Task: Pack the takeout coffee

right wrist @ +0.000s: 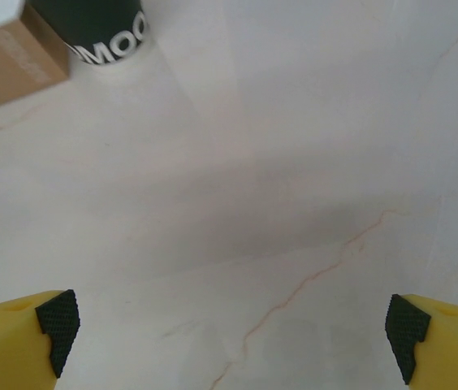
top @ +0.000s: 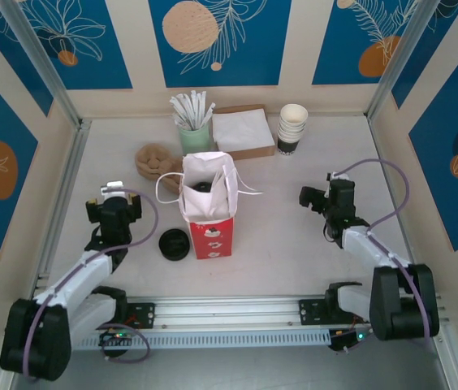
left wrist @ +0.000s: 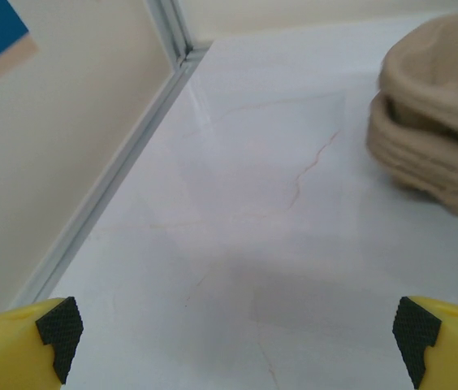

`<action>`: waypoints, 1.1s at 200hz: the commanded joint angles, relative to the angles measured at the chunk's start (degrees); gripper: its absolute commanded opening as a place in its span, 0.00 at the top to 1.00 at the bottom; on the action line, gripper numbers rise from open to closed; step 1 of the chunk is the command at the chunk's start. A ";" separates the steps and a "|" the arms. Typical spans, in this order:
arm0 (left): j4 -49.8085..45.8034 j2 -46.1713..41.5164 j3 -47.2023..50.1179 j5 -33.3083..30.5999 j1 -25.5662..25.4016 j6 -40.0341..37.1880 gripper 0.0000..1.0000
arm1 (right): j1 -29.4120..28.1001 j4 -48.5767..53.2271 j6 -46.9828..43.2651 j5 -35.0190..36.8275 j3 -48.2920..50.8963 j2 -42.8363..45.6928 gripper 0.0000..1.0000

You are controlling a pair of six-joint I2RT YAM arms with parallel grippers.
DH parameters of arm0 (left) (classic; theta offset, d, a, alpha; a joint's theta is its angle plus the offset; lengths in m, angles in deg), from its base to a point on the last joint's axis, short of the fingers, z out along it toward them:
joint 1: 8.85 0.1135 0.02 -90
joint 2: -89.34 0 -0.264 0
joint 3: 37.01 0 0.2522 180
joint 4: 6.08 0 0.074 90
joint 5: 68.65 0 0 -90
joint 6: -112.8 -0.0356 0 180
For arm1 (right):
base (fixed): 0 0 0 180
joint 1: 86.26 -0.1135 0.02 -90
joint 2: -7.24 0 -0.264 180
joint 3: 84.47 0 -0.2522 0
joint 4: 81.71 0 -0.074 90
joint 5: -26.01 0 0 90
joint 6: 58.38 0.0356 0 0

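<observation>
Sitting in the bag (top: 211, 231), the takeout coffee (top: 203, 186) seems packed; left claw (left wrist: 233, 345) and right claw (right wrist: 231, 337) gape empty, needing only retreat.

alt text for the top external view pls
A red and white paper bag stands open mid-table, something dark inside, likely the takeout coffee. The left gripper and right gripper sit open either side, holding nothing.

This is a staged coffee-shop counter inside a robot test booth. A pale marble-look table (top: 294, 236) carries stacked paper cups (top: 292, 126), a napkin box (top: 244, 134) and a cup of wrapped sticks (top: 194, 134). Blue leaf-pattern wall panels (top: 237, 41) in metal frames (top: 41, 65) enclose it.
</observation>
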 commanded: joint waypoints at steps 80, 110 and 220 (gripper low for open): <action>27.91 21.17 -0.85 12.70 6.16 2.61 0.01 | 2.61 -41.58 -8.44 -12.87 4.09 -19.68 0.01; 34.49 25.64 0.33 19.50 6.12 -0.43 0.01 | 1.15 -39.09 -10.77 -12.84 3.68 -18.81 0.01; 32.53 31.05 -3.59 22.69 3.79 -4.68 0.01 | 2.46 -35.93 -9.95 -15.22 1.74 -19.12 0.01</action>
